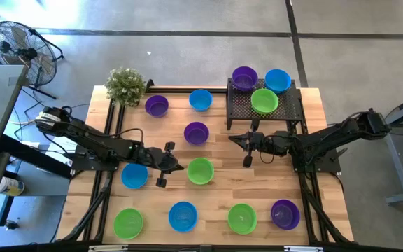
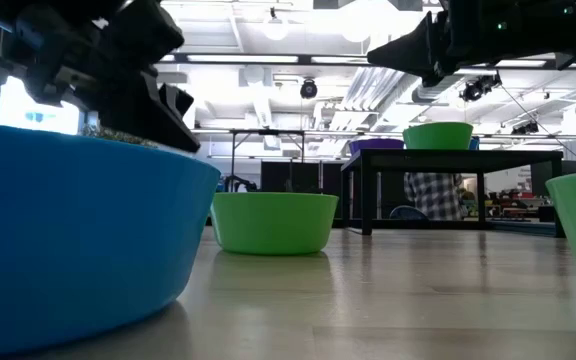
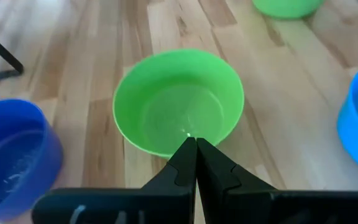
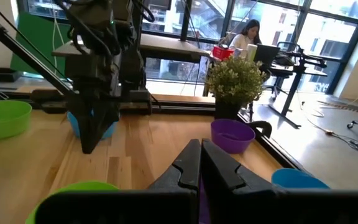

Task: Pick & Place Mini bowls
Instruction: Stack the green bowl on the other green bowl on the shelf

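Several mini bowls in purple, blue and green stand on their bases on the wooden table. My left gripper (image 1: 180, 166) is shut and slants down; its tip (image 3: 196, 143) is at the near rim of a green bowl (image 3: 179, 102), the one at mid table (image 1: 200, 170), and no touch shows. My right gripper (image 1: 235, 138) is shut, held level above the table just in front of the tray and right of a purple bowl (image 1: 196, 132). In the right wrist view its tip (image 4: 199, 146) points across the table toward the purple bowl by the plant.
A black wire-mesh tray (image 1: 289, 112) stands raised at the back right, with a purple (image 1: 244, 78), a blue (image 1: 277, 80) and a green bowl (image 1: 264, 101) on it. A potted plant (image 1: 125, 85) is at the back left corner. A blue bowl (image 1: 134, 174) sits under my left arm.
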Robot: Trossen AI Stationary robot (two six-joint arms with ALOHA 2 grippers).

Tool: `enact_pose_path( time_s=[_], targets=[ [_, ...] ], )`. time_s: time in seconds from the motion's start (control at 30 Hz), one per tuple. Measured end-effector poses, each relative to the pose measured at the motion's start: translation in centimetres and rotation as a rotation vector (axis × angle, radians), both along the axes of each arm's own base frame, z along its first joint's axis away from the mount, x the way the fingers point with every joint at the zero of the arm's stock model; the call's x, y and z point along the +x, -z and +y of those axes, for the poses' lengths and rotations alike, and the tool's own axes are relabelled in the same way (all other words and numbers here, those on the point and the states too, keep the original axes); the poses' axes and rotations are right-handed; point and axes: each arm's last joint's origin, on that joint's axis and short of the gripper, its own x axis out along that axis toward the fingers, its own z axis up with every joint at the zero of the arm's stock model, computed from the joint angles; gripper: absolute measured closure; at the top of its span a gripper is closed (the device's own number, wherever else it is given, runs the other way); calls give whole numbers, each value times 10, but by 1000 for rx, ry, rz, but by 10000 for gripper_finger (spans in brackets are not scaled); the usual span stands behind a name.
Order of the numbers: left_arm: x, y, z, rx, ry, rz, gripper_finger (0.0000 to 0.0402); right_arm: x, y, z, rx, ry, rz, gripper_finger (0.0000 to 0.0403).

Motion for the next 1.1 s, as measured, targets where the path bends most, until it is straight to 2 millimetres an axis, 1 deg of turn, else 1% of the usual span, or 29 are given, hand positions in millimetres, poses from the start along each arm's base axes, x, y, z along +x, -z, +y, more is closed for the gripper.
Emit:
enact_pose_path(
  time_s=[0.23,0.37,0.47,0.7,0.8,0.97,1.1],
  targets=[
    [6,16,-1,41,3,46,401,1,3,11,-49,-20,14,400],
    [13,18,-2,62,-2,1,396,2,2,13,-69,-28,4,398],
    [16,18,-6,56,12,-37,377,2,2,14,-58,-35,-2,398],
    [13,16,-19,55,56,-56,298,4,7,20,-21,-63,9,390],
    [11,16,-24,57,70,-57,273,3,7,26,6,-86,3,386],
    [12,19,-28,82,29,-67,261,0,7,38,20,-134,1,381],
    [13,21,-26,59,-10,-58,262,0,12,45,68,-88,13,381]
  ],
)
